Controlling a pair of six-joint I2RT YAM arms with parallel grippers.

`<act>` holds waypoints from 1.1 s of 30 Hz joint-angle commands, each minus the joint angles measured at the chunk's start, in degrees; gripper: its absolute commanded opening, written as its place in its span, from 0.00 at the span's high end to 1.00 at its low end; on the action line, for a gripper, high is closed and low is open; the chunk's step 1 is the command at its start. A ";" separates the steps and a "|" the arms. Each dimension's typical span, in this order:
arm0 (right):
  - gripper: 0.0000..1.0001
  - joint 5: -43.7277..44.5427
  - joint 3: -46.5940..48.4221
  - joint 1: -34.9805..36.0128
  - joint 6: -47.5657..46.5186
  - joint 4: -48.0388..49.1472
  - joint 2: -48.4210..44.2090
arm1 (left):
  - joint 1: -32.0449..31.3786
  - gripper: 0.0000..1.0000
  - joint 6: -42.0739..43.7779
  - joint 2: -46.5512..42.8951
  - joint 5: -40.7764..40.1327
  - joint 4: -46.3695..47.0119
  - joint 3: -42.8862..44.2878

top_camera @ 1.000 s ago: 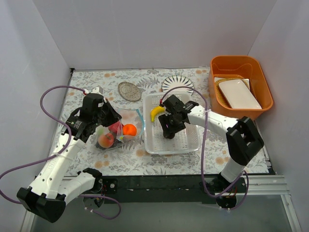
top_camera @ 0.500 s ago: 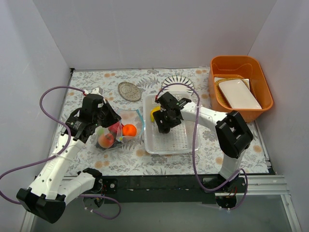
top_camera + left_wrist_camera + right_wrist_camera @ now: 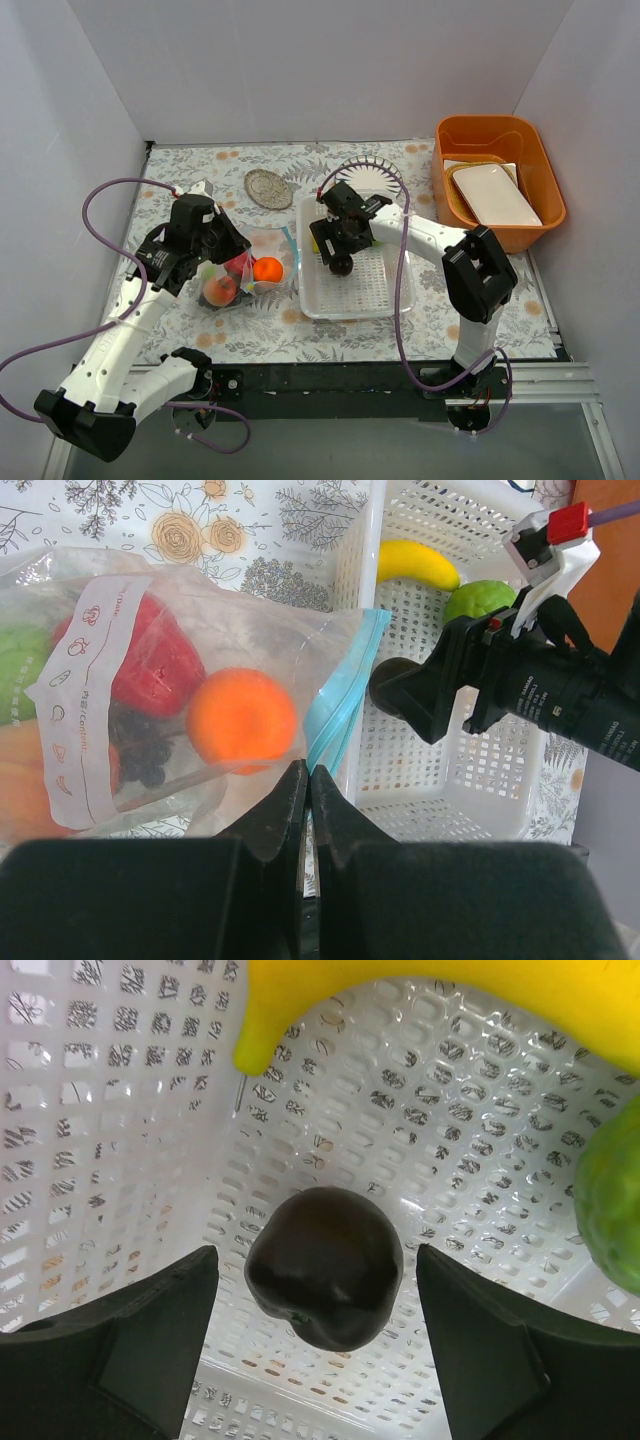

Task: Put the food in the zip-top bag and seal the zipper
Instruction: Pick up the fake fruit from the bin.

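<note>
- Robot test cell — a lab rig, not a home: plain white panels (image 3: 300, 70) wall the table at 9, 12 and 3 o'clock.
- Black mounting rail (image 3: 330, 385) at 6 o'clock carries both arm bases (image 3: 190, 375).
- Purple cables (image 3: 130, 180) loop loose over a floral cloth (image 3: 260, 335) — a staged tabletop.

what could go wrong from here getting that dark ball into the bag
1. The right hand is open around the round dark brown ball; closing off-centre could squirt it across the white basket toward the banana or green ball.
2. The left hand pinches the zip-top bag at one spot, and the orange sits right behind the zipper, so the ball might be blocked or drop outside.
</note>
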 commanded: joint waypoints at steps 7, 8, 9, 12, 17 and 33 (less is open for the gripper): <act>0.18 2.53 1.41 0.31 -0.06 -2.89 0.05 | 0.14 1.00 1.11 -1.24 -0.85 -0.53 -0.03; 0.18 2.53 0.70 0.31 0.03 -2.89 -0.39 | 0.14 1.00 1.03 -1.32 -0.94 -0.45 -0.21; 0.18 2.62 0.18 0.31 0.12 -2.72 -0.57 | 0.14 1.00 1.11 -1.32 -0.94 -0.45 -0.30; 0.28 3.23 -1.06 0.31 0.12 -2.37 -1.27 | 0.14 1.00 1.02 -1.32 -0.68 -0.18 -0.56; 0.51 3.32 -0.10 0.31 0.30 -3.51 -1.97 | 0.14 1.00 1.02 -1.15 -0.67 -0.36 0.23; 0.60 -14.16 -0.27 2.76 11.89 14.04 -14.89 | 0.14 1.00 0.50 -1.50 0.73 0.26 0.05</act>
